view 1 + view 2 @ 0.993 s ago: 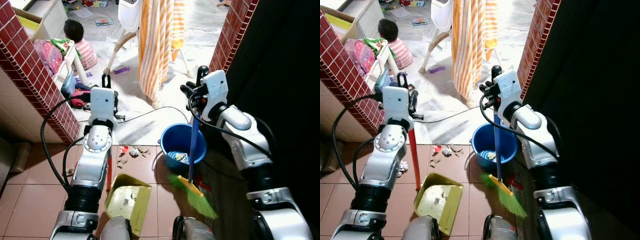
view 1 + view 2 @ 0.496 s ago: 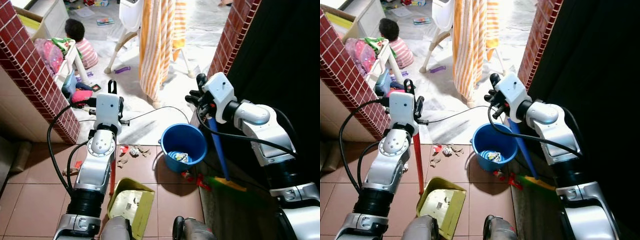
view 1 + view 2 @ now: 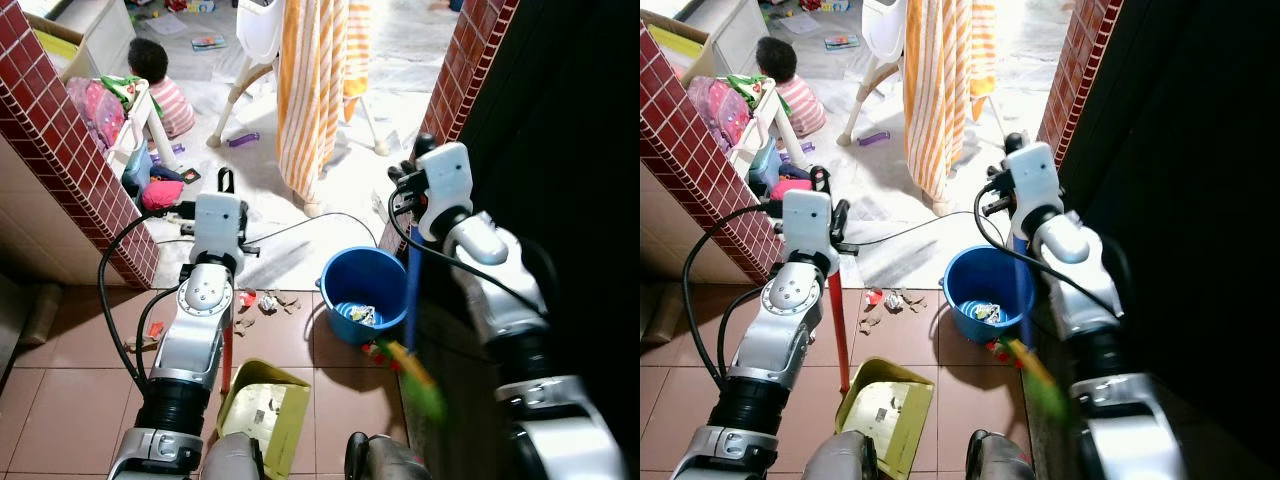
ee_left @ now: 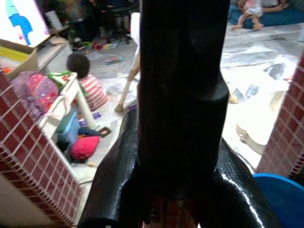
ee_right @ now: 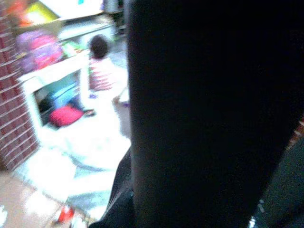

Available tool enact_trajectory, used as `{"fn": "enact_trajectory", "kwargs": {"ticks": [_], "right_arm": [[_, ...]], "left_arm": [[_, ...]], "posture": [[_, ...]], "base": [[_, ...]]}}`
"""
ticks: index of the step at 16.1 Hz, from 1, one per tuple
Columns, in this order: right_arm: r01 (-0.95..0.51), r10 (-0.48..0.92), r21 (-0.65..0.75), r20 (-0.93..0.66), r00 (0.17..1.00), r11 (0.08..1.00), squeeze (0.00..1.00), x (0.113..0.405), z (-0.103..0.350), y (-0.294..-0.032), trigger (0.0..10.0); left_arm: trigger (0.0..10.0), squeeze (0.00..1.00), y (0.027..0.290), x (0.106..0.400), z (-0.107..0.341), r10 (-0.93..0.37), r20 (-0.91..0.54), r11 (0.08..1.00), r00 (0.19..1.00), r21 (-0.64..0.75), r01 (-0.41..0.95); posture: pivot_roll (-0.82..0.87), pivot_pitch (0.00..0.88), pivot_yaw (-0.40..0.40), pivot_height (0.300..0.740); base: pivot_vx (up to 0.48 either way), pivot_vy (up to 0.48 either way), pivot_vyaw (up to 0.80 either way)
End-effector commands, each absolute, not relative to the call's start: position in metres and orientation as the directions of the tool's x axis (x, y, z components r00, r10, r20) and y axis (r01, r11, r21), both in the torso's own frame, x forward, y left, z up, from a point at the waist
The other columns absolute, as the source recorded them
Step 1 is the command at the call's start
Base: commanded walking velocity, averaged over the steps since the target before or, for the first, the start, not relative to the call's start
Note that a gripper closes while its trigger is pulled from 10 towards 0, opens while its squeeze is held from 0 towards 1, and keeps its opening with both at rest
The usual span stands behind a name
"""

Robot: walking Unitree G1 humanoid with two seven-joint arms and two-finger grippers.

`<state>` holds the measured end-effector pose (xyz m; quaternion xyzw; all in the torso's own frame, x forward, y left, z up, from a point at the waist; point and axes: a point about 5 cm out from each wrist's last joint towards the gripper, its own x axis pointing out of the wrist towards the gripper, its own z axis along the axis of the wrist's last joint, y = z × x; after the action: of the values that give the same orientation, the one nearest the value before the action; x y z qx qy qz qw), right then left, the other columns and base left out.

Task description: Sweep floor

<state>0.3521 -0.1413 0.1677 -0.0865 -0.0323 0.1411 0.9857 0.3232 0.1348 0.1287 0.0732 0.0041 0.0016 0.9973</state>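
Right gripper (image 3: 412, 180) clamps the top of the broom (image 3: 414, 300); blue handle hangs straight below it, green bristles blurred beside the blue bucket (image 3: 365, 290). Left gripper (image 3: 825, 200) grips the red dustpan handle (image 3: 840, 325), yellow pan (image 3: 880, 410) on tiles below. Debris (image 3: 890, 300) lies between. Broom looks light, stiff-handled, bristles soft; a high hold gives swing.

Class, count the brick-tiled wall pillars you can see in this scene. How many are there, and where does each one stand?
2. One dark red brick-tiled pillar stands on the robot's left beside the person; the other stands on its right behind the blue plastic bucket.
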Motion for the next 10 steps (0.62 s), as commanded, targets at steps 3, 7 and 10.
{"fn": "enact_trajectory", "kwargs": {"ticks": [3,7,10], "right_arm": [[-0.164,0.168,-0.067,0.065,0.984,0.984,0.00,0.354,0.155,-0.131,10.0],[-0.279,0.276,0.181,0.039,0.960,0.943,0.00,0.355,0.155,-0.104,10.0],[-0.486,0.476,0.279,0.106,0.873,0.828,0.00,0.348,0.174,-0.083,10.0]], "left_arm": [[10.0,0.00,0.150,0.323,0.124,0.059,-0.020,0.982,0.998,0.179,-0.055],[10.0,0.00,0.151,0.324,0.124,0.068,-0.021,0.983,0.997,0.171,-0.064],[10.0,0.00,0.156,0.326,0.121,0.102,-0.029,0.975,0.994,0.203,-0.094]], "posture": [[0.01,0.114,-0.022,0.740],[0.01,0.112,-0.027,0.740],[0.00,0.112,-0.025,0.740]], "base": [[0.000,0.000,0.00],[0.000,0.000,0.00],[0.000,0.000,0.00]]}}
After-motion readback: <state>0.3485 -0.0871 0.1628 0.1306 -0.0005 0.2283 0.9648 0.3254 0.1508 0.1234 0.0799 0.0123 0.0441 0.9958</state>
